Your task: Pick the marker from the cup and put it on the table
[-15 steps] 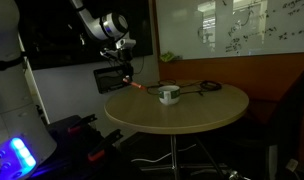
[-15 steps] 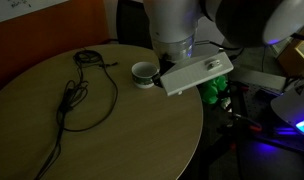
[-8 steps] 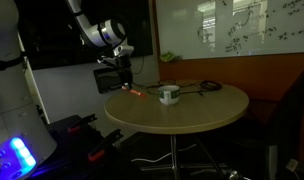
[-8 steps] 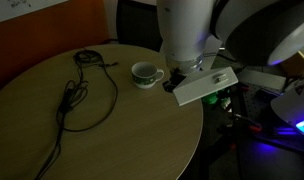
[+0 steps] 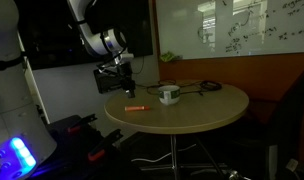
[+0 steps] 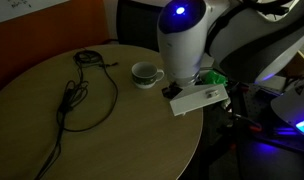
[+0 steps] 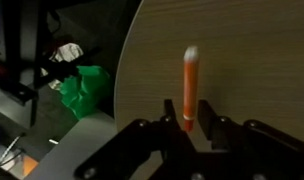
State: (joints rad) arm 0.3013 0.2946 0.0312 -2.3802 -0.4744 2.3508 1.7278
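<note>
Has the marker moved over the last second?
Yes. In an exterior view the marker went down and now lies on the table.

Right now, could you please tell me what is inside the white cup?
Nothing shows inside the cup, though its near wall hides part of the bottom. The marker lies on the table, apart from the cup.

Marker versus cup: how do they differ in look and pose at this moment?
Look: the marker is a thin orange-red stick, while the cup is squat, round and white.
Pose: the marker lies flat on its side, while the cup stands upright with its mouth facing up.
Shared: both rest on the tan table, apart from each other, and neither is held.
</note>
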